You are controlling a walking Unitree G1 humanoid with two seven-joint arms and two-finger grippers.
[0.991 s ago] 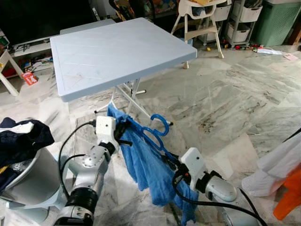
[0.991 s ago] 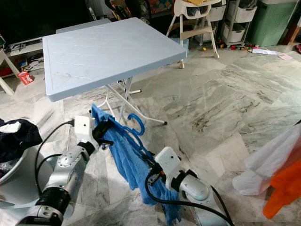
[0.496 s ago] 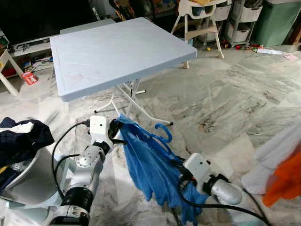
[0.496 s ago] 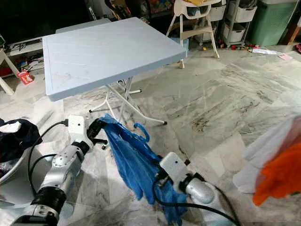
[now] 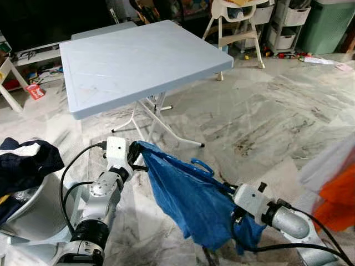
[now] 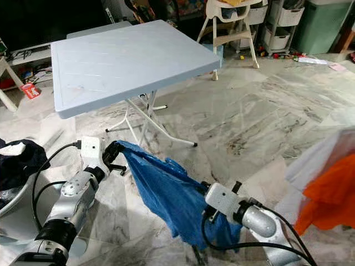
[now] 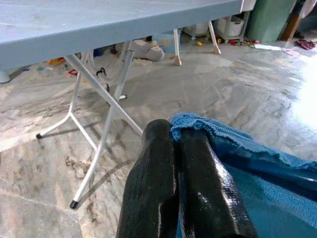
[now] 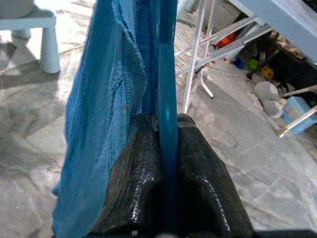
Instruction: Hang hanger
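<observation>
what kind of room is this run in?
Most likely a home living or play room: marble-tiled floor, a folding plastic table, a child's high chair and toy storage bins along the back wall.

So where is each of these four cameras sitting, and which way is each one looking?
Left eye view: on the head, looking forward and down at the folding table and the blue cloth; both silver arms show.
Right eye view: beside it on the head, same scene, slightly shifted.
Left wrist view: on the left arm, looking along the left gripper, its black fingers pinching the cloth's edge, table legs beyond.
Right wrist view: on the right arm, looking along the right gripper, clamped on the blue hanger.
Shared: both wrist views show the cloth and table legs.
</observation>
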